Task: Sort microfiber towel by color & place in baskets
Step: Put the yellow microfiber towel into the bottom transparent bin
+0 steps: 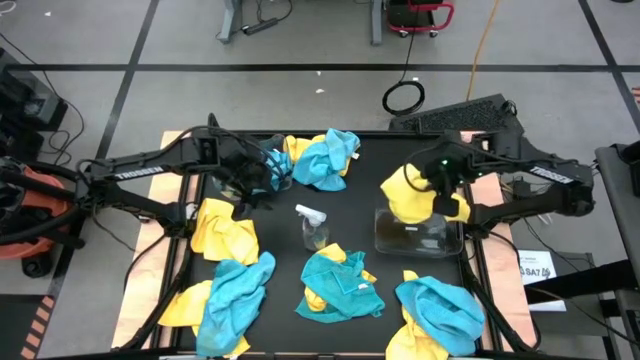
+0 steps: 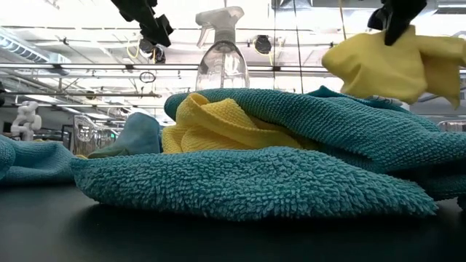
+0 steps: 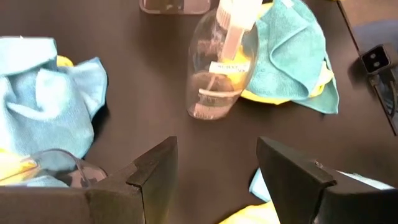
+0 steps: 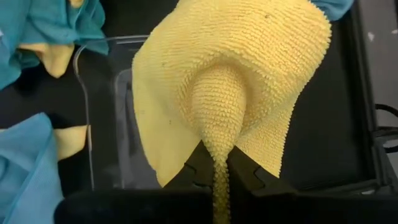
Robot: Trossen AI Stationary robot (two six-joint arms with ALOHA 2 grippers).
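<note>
White lettering ran along each dark arm point(image 1: 140, 172), too small to make out. The spray bottle point(image 3: 217, 68) carried a white label point(image 3: 229, 66), its print unreadable.

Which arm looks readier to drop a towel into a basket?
The right gripper: it pinches a yellow towel hanging above the clear basket. The left gripper is open and empty.

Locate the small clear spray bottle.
The small clear spray bottle stands near the table's middle in the high view, between the clear plastic basket and a yellow microfiber towel.
</note>
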